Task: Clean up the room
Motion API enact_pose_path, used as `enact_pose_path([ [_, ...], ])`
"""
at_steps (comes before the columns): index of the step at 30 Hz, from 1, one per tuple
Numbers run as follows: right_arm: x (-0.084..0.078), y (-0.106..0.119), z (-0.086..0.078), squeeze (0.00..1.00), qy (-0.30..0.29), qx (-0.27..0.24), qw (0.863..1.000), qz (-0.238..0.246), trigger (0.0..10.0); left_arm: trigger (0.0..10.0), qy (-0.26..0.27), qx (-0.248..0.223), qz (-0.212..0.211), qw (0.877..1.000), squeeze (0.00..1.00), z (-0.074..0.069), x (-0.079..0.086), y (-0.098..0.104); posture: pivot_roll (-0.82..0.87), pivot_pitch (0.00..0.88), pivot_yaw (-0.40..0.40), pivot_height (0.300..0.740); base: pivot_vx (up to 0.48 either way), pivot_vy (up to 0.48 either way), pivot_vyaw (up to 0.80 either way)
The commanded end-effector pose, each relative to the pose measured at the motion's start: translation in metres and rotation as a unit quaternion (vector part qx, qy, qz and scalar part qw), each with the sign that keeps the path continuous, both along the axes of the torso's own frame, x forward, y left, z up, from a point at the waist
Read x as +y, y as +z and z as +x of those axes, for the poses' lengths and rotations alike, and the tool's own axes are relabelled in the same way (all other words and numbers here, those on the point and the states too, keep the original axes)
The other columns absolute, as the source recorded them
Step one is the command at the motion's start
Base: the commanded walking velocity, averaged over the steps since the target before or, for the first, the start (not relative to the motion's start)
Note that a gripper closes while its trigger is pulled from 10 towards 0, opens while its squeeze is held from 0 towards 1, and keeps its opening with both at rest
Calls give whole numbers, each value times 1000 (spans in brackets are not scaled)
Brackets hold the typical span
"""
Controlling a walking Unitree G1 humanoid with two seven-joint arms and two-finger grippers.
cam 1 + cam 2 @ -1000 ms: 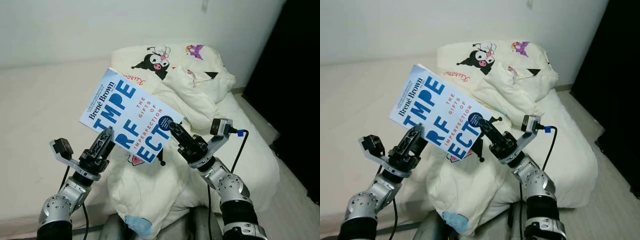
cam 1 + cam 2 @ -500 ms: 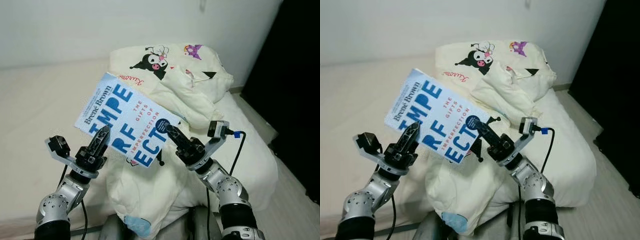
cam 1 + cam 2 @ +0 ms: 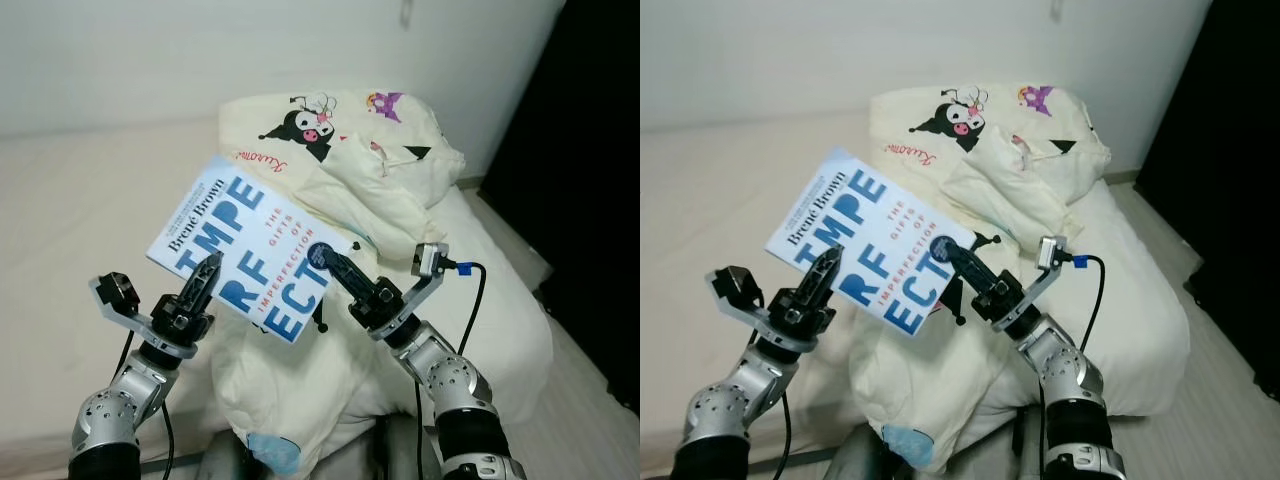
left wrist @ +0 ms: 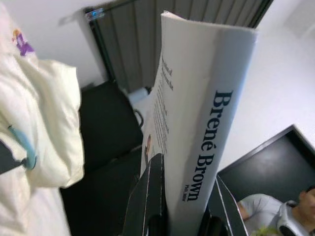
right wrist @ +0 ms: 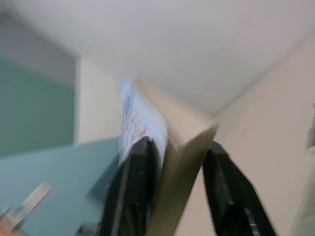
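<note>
Gripping the book by adjacent edges, left gripper and right gripper are both clamped on; light, stiffish, probably a slick cover.

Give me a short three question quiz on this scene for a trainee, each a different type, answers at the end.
1. True or false: the book lies flat on the bed.
2. Multiple choice: the left gripper grips the book at a) the spine end, b) its middle, c) nothing.
3. Fill in: behind the book lies a cream ____ printed with cartoon characters.

Key: 1 false, the left gripper and right gripper hold it up; 2 a; 3 comforter.
</note>
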State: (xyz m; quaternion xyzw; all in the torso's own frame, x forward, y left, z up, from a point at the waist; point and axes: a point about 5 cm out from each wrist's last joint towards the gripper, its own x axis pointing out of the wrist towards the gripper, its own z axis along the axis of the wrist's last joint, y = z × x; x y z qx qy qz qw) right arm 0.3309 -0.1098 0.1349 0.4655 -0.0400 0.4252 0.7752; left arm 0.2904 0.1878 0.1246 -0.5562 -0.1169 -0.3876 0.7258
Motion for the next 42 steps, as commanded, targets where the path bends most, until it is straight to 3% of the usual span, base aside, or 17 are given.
enact_pose_path([
  [1,-24,1,10,1000,-77,21,997,2,10000,0,29,17,1,999,0,3,5,-4,-35,145,0,600,0,0,0],
  [6,-35,6,13,1000,-104,17,994,-4,10000,0,44,30,3,999,0,4,9,-8,-37,146,-1,600,0,0,0],
  [9,-63,15,17,1000,-164,10,986,-16,10000,0,84,55,16,995,0,6,18,-15,-38,150,-3,600,0,0,0],
  [12,-76,19,18,1000,-189,5,982,-24,10000,0,105,68,26,992,0,7,23,-19,-40,151,-1,600,0,0,0],
  [14,-98,23,19,1000,-234,5,971,-42,10000,0,151,97,51,982,0,9,35,-26,-40,155,1,600,0,0,0],
  [15,-98,23,19,1000,-234,5,971,-42,10000,0,151,97,51,982,0,9,35,-26,-40,155,1,600,0,0,0],
  [16,-107,24,21,1000,-252,8,966,-48,10000,0,170,109,62,977,0,9,40,-29,-40,156,2,600,0,0,0],
  [18,-134,21,23,1000,-307,33,948,-72,10000,0,245,154,108,951,0,9,65,-36,-22,171,11,600,0,0,0],
  [24,-152,15,24,1000,-352,68,930,-80,10000,0,284,161,134,936,0,5,83,-31,0,191,19,600,0,0,0],
  [26,-167,8,25,1000,-399,125,905,-85,10000,0,321,166,187,913,0,-3,101,-25,37,235,32,600,0,0,0],
  [27,-167,8,25,1000,-399,125,905,-85,10000,0,321,166,187,913,0,-3,101,-25,37,235,32,600,0,0,0],
  [28,-170,8,25,686,-405,133,900,-91,10000,0,328,166,198,909,0,-6,104,-23,45,246,35,600,0,0,0],
  [29,-172,8,25,0,-409,136,898,-93,10000,2941,333,166,202,906,0,-9,107,-20,63,264,38,600,0,0,0],
  [30,-175,8,25,0,-415,140,894,-95,10000,5255,338,165,206,904,0,-11,109,-18,71,270,39,600,0,0,0],
  [33,-185,9,24,0,-436,152,882,-94,10000,10000,351,154,226,895,0,-22,119,-6,117,335,65,600,0,0,0],
  [38,-194,14,23,0,-444,147,878,-102,10000,10000,361,157,251,884,0,-41,132,5,148,397,90,600,0,0,0],
  [42,-190,23,28,0,-423,122,889,-125,10000,10000,360,164,273,877,0,-53,134,13,162,457,113,600,0,0,0],
])
